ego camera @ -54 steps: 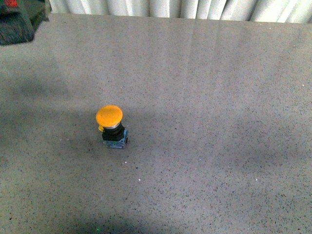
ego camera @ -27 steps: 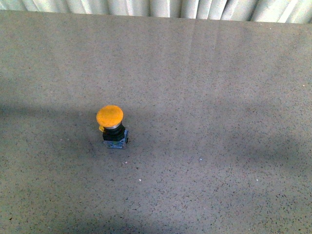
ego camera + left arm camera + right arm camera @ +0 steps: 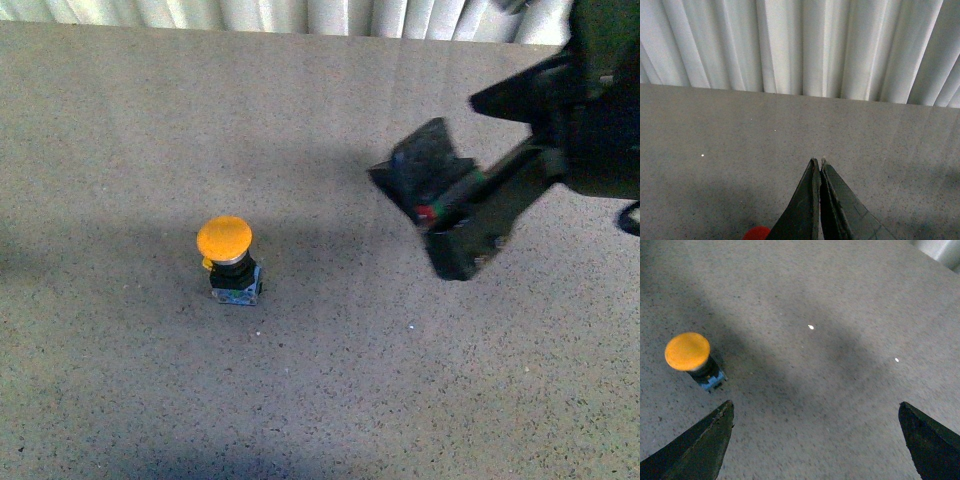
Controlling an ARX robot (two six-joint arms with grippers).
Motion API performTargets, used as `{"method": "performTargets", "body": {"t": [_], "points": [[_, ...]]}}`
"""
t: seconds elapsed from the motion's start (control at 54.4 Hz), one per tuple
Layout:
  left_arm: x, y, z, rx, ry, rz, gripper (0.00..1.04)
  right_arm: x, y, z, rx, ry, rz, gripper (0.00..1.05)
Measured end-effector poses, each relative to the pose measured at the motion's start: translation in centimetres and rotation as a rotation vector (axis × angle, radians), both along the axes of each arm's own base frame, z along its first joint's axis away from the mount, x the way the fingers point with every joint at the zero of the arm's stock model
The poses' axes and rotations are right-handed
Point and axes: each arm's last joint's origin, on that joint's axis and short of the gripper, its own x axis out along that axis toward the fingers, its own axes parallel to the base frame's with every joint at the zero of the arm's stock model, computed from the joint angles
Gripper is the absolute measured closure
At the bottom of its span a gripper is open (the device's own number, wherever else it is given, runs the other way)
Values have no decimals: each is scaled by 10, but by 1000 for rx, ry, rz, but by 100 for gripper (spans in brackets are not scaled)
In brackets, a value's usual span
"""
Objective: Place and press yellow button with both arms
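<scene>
The yellow button [image 3: 224,240] stands upright on the grey speckled table [image 3: 330,400], left of centre, its orange dome on a black collar and a small blue-grey base. My right arm [image 3: 470,215] reaches in from the upper right and hangs above the table, well right of the button. In the right wrist view my right gripper [image 3: 815,404] is wide open and empty, and the button [image 3: 687,351] lies beyond one fingertip [image 3: 722,415], apart from it. My left gripper [image 3: 817,161] is shut and empty over bare table. It is out of the front view.
A white pleated curtain [image 3: 330,15] hangs behind the table's far edge and also fills the back of the left wrist view [image 3: 800,45]. Small white specks [image 3: 810,327] lie on the tabletop.
My right arm has come into the front view from the upper right. The left arm, at the upper left corner one second ago, has left that view. The button has not moved.
</scene>
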Motion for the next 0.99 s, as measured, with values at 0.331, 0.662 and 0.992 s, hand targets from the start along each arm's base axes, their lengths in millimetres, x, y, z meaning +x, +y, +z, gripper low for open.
{"method": "performTargets", "body": {"t": [0.331,0.662,0.992], "points": [[-14,0,6,0,-20,-6,103,27,61,-21,32,35,203,59],[-24,0,7,0,-24,-6,103,34,82,-27,85,88,271,103],[-30,0,7,0,-25,-6,103,38,93,-34,131,144,296,103]]}}
